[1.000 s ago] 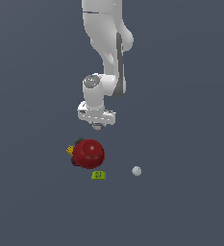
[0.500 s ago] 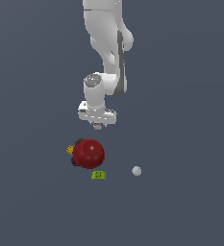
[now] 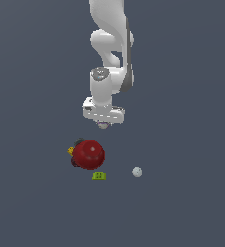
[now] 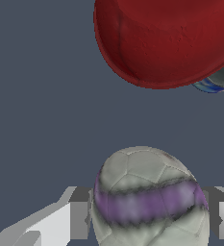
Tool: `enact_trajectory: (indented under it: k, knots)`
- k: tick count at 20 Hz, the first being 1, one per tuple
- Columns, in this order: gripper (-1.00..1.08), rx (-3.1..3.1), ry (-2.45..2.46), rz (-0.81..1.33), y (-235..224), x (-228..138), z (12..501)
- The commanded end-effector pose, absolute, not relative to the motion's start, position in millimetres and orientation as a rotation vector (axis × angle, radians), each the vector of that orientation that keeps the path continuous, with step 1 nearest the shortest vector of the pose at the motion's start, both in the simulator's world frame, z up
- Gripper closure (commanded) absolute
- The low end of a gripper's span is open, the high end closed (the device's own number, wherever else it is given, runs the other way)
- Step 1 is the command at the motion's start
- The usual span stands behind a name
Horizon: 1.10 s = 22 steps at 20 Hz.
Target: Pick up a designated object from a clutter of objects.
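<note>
- The gripper (image 3: 103, 123) is closed on the purple-banded ball (image 4: 147, 199), one finger on each side at the band.
- The ball hangs clear above the grey surface (image 3: 191, 202), near the red bowl (image 3: 90, 154).
- Judged light, rigid and smooth; being round, it may slip unless clamped across its widest part.
- The lime-green block (image 3: 99, 176) and pale ball (image 3: 137, 171) lie apart.
</note>
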<state>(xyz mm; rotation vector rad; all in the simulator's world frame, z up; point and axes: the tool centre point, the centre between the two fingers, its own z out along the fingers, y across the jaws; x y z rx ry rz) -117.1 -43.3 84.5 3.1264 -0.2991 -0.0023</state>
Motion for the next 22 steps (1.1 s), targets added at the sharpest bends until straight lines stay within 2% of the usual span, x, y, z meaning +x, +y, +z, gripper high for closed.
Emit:
enact_trajectory:
  k: [1,22]
  knots:
    - [1.08,3.125,-0.299,0.0,-31.4,-108.9,101.2]
    - [1.08,3.125,-0.299,0.0,94.6,-22.0,269.6]
